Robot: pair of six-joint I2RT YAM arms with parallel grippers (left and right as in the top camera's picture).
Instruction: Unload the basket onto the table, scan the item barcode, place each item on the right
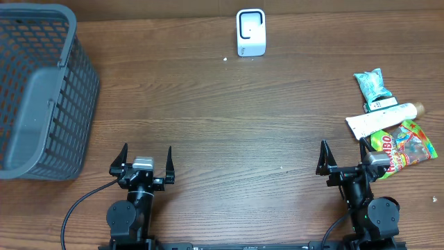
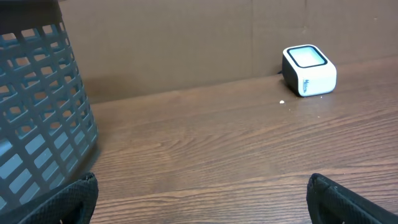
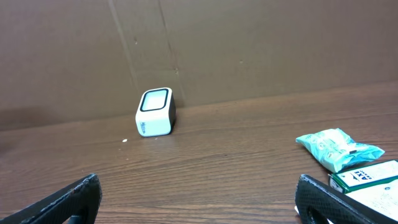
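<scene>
left claw (image 1: 146, 158), right claw (image 1: 345, 158) both gaping, empty. tube (image 1: 383, 118) just ahead-right of right claw: looks light, stiffish, slick; best pinched mid-body. candy bag (image 1: 406, 147) right beside that claw: floppy, crinkly.

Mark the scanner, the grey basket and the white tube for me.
scanner (image 1: 250, 32), overhead view, on its top window face.
grey basket (image 1: 75, 104), overhead view, on its lattice side wall.
white tube (image 1: 378, 119), overhead view, on the middle of its body.

We're looking at two matte black arms (image 1: 129, 215): the left claw (image 1: 147, 150) and right claw (image 1: 343, 146) are sporting pointed black fingers (image 1: 124, 154), silvery blocks (image 1: 143, 163) are gleaming behind them, and cables (image 1: 75, 205) are trailing away in black.
</scene>
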